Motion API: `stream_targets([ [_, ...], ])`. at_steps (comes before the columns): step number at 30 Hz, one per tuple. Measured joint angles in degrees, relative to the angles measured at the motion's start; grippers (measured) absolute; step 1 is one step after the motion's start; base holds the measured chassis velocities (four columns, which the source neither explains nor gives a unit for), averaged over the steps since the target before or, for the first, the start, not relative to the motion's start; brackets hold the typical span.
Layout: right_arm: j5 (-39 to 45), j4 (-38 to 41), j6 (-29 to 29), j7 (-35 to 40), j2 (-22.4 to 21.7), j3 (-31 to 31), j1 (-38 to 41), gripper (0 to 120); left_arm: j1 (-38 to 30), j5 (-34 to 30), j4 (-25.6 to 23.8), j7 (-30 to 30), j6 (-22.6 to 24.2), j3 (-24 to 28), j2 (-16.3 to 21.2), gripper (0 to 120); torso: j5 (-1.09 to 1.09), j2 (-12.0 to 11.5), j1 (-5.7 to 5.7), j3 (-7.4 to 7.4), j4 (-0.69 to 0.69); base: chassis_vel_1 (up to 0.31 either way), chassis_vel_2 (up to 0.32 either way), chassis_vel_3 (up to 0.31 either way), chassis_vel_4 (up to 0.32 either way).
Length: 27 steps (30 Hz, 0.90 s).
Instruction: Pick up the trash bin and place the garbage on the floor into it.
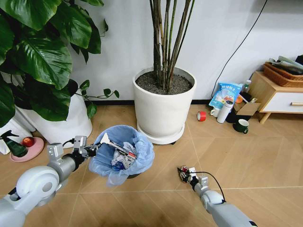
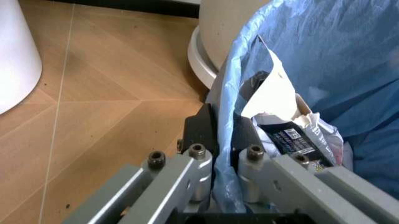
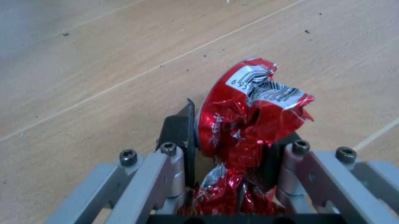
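1. Holding the trash bin by its rim, the left gripper has its fingers pinched on the wall and the blue bag, one inside and one outside
2. Inside the bin, which sits just before the white plant pot, lie paper and wrappers
3. The right gripper, low over the floor beside the bin, pinches a crumpled red wrapper between its fingers
4. That foil looks feather-light, soft and springy, likely slippery; a grip across its bunched middle seems safest
5. The bin seems light, yet its loose liner may slide, so the rigid rim is the better hold
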Motion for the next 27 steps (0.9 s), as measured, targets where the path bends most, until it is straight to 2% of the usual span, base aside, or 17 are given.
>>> stream_targets([
  [5, 0.75, 1.77, 0.05, -0.04, -0.51, 0.76, -0.86, 25, 0.11, 0.04, 0.00, 0.01, 0.00, -0.05, -0.22, 0, 0.01, 0.00, 0.00, 0.00, -0.01, 0.000, 0.000, 0.000, 0.000],
  [7, 2.43, 6.11, 0.31, 0.01, -2.02, 2.05, -2.20, 25, 0.42, 0.03, -0.10, -0.01, -0.02, -0.16, -0.34, 0, 0.00, 0.00, 0.00, 0.00, 0.00, 0.000, 0.000, 0.000, 0.000],
  [9, 2.93, 7.27, 0.52, -0.04, -2.43, 2.27, -2.54, 25, 0.53, 0.03, -0.12, -0.02, -0.02, -0.17, -0.31, 0, 0.00, 0.00, 0.00, 0.00, -0.01, 0.000, 0.000, 0.000, 0.000],
  [12, 6.65, 17.02, 4.73, -5.96, -5.76, 5.04, -3.75, 25, 1.33, 0.03, -0.16, -0.06, -0.02, -0.12, 0.20, 0, 0.00, 0.00, 0.00, 0.00, -0.01, 0.000, 0.000, 0.000, 0.000],
  [16, 10.95, 22.80, 6.55, -11.04, -8.05, 5.22, -3.34, 25, 1.33, 0.10, -0.16, -0.07, -0.03, 0.27, 0.26, 0, 0.01, 0.00, 0.00, 0.00, -0.01, 0.000, 0.000, 0.000, 0.000],
  [18, 17.50, 29.66, 7.37, -17.02, -10.79, 4.08, -1.30, 25, 0.75, 0.15, 0.09, -0.07, -0.03, 0.81, 0.26, 0, 0.00, 0.00, 0.00, 0.00, -0.01, 0.000, 0.000, 0.000, 0.000],
  [24, 26.05, 37.28, 6.85, -23.34, -13.47, -0.03, 5.64, 25, 0.53, 0.24, 0.36, 0.08, -0.06, 1.34, 0.77, 0, 0.00, 0.00, 0.00, 0.00, -0.01, 0.000, 0.000, 0.000, 0.000],
  [27, 32.99, 39.74, 6.53, -28.95, -14.05, -6.30, 14.98, 25, 0.37, 0.24, 0.81, 0.30, -0.06, 1.42, 0.87, 0, -0.01, 0.00, 0.00, 0.01, 0.01, 0.000, 0.000, 0.000, 0.000],
])
